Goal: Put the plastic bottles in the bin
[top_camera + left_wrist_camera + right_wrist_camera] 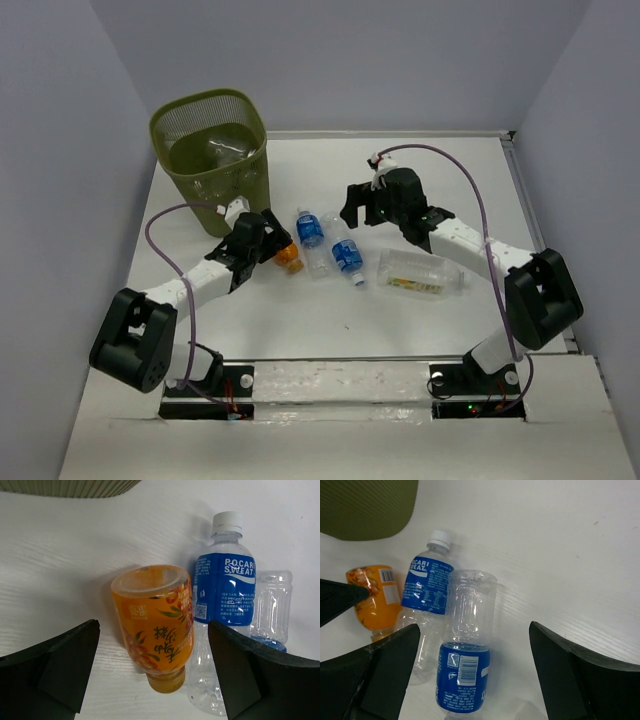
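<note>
L gripper [152,630] wide — orange bottle [156,611] just ahead

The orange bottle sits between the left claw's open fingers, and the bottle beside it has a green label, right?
No: the neighbouring bottle has a blue label, not green, the left wrist view shows. The orange bottle is between the left claw's open fingers.

Olive-green mesh bin [222,190]; orange-labelled bottle [156,625]; blue-and-white-labelled bottle [224,594].

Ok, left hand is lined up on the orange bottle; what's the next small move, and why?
Probably advance the left hand and close it: the orange bottle lies centred between its open fingers, not yet gripped, with the blue-labelled bottle close beside it.
</note>
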